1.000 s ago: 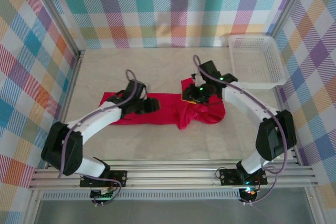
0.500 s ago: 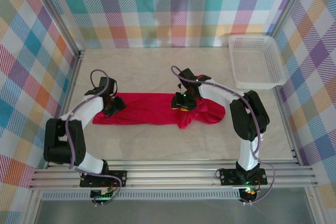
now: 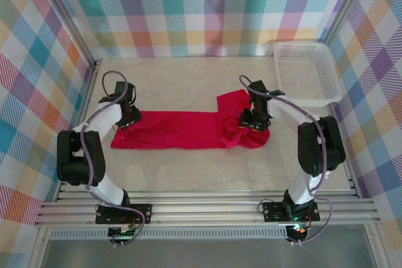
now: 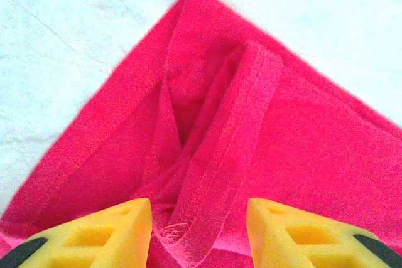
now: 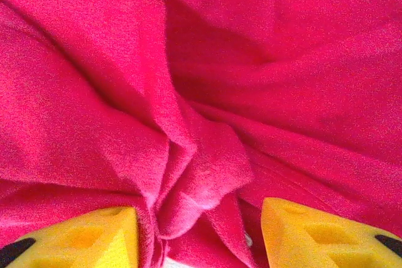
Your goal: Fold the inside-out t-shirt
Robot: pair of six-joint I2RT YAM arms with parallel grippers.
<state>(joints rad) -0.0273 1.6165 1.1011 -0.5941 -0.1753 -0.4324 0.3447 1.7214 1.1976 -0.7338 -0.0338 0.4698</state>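
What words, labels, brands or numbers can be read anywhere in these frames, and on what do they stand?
None can be read.
The red t-shirt looks plain, with no print showing.
The white basket shows no label.
The plaid walls show a pattern and no writing.

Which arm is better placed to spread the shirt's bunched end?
Probably right. The right gripper sits over the crumpled end of the t-shirt, jaws open; the left gripper is at the flatter end.

The left gripper (image 4: pixel 198 210) points down with its two fingers apart. The right gripper (image 5: pixel 199 213) points down too, fingers apart. Both arms are bent.
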